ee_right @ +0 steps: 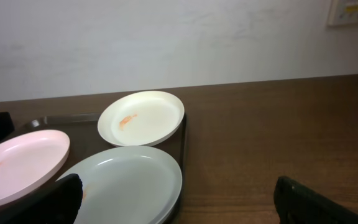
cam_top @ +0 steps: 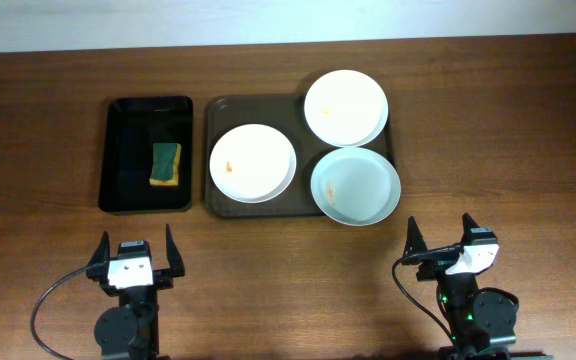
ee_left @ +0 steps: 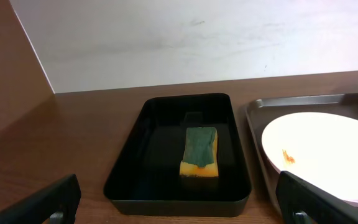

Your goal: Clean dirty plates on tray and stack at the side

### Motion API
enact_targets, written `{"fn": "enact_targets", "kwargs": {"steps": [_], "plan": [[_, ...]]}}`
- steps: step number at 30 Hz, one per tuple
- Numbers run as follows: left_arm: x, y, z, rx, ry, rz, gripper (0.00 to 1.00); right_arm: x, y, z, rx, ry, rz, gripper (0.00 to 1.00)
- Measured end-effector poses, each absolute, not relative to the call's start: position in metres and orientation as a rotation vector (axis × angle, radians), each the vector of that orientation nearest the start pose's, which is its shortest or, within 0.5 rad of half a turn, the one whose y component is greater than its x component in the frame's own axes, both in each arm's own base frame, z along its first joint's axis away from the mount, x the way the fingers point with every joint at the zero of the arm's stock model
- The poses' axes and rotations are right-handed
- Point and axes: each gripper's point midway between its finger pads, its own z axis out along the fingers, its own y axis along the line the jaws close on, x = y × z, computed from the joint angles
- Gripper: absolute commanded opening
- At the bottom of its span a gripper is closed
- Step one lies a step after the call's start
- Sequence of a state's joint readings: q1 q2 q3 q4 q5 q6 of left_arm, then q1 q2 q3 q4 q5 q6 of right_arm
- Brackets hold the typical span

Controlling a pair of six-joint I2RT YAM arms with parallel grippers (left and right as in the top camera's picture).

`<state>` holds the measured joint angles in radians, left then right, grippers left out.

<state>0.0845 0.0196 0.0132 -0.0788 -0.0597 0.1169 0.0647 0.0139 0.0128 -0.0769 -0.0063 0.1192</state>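
Note:
The dark brown tray (cam_top: 223,108) holds three plates. A white plate (cam_top: 253,163) with an orange smear lies at its left; it also shows in the left wrist view (ee_left: 319,149). A second white plate (cam_top: 346,106) sits at the back right, smeared orange in the right wrist view (ee_right: 142,117). A pale blue-grey plate (cam_top: 356,186) lies at the front right, overhanging the rim, and shows in the right wrist view (ee_right: 129,183). My left gripper (cam_top: 136,258) is open and empty near the front edge. My right gripper (cam_top: 446,243) is open and empty, in front of the blue-grey plate.
A smaller black tray (cam_top: 123,160) stands left of the brown tray and holds a yellow sponge with a green top (cam_top: 166,163), also seen in the left wrist view (ee_left: 200,152). A pale wall rises behind the table.

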Motion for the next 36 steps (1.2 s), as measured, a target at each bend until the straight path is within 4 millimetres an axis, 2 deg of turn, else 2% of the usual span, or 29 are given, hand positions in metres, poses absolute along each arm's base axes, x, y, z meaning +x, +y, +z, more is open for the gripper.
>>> {"fn": "enact_targets", "kwargs": {"steps": [24, 27, 30, 32, 36], "plan": [[0.245, 0.030, 0.156, -0.013, 1.660, 0.196, 0.99, 0.246, 0.017, 0.158, 0.040, 1.648, 0.145, 0.98], [0.245, 0.025, 0.157, 0.007, 1.655, 0.175, 0.99, 0.246, 0.017, 0.162, 0.037, 1.632, 0.148, 0.98], [0.247, 0.010, 0.166, 0.074, 1.614, 0.106, 0.99, 0.245, 0.022, 0.164, 0.016, 1.627, 0.172, 0.98], [0.247, 0.004, 0.167, 0.104, 1.610, 0.075, 0.99, 0.245, 0.024, 0.169, 0.008, 1.619, 0.180, 0.98], [0.245, -0.005, 0.176, 0.141, 1.596, 0.038, 0.99, 0.239, 0.025, 0.200, 0.000, 1.578, 0.188, 0.98]]}}
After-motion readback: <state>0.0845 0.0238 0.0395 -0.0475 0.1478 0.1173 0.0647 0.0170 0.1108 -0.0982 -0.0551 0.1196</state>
